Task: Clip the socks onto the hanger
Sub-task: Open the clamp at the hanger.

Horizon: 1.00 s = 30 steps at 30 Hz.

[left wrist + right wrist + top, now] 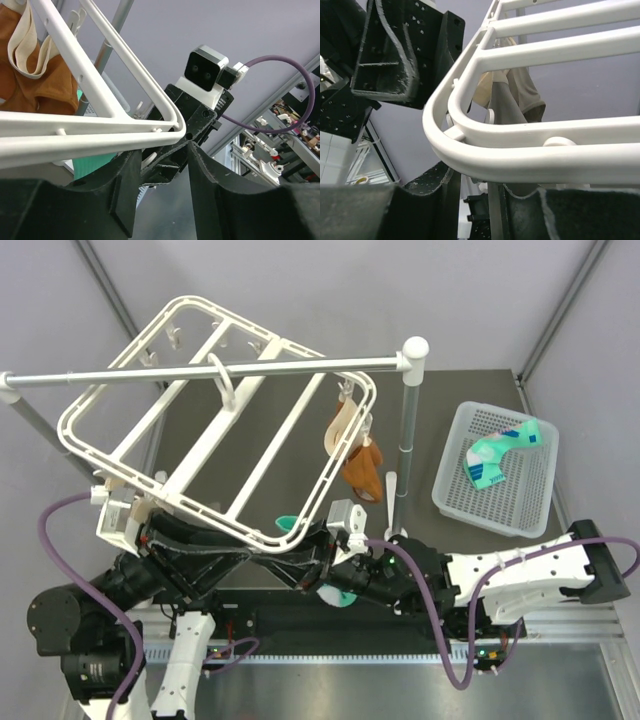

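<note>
The white hanger [268,537] hangs tilted from the grey rail by its hook; its near corner shows in the left wrist view [75,135] and the right wrist view [530,162]. One teal sock [495,455] lies in the basket. A bit of teal fabric [288,525] shows under the hanger's near corner, and beside my left finger [92,167]. My left gripper [162,150] is open just below that corner, nothing between the fingers. My right gripper [480,182] is nearly shut under the frame's edge, facing the left one; a thin pale strip stands by its right finger.
An orange sock [362,470] with a beige cuff hangs clipped at the hanger's right side. The grey rail [200,373] rests on a post [410,430]. The white perforated basket [445,490] stands at the right.
</note>
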Each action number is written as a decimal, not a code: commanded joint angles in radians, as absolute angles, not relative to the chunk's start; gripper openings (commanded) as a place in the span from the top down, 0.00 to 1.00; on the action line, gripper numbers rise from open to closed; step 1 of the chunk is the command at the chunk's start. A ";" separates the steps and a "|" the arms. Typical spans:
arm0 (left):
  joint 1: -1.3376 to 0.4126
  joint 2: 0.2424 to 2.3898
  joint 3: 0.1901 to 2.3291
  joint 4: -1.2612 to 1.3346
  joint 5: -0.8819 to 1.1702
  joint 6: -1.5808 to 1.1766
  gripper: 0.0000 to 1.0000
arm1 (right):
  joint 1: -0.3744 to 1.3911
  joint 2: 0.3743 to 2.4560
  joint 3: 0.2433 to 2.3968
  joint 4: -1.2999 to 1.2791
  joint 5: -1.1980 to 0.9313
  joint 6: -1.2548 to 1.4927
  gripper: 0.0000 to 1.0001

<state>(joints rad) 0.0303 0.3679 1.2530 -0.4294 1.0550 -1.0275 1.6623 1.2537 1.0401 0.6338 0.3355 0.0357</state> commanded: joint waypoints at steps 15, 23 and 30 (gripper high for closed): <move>0.038 0.318 1.262 -0.425 1.089 -0.965 0.43 | 1.677 1.187 1.239 0.199 0.203 0.347 1.00; 0.052 0.291 1.224 -0.422 1.109 -1.026 0.41 | 1.646 1.180 1.213 0.235 0.126 0.417 1.00; 0.072 0.285 1.229 -0.449 1.103 -1.040 0.40 | 1.612 1.164 1.184 0.268 0.077 0.463 1.00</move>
<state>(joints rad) 0.0589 0.2947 1.2278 -0.4736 1.0901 -1.0199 1.6318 1.1965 1.1908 0.2157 0.1406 0.4179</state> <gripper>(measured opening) 0.602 0.226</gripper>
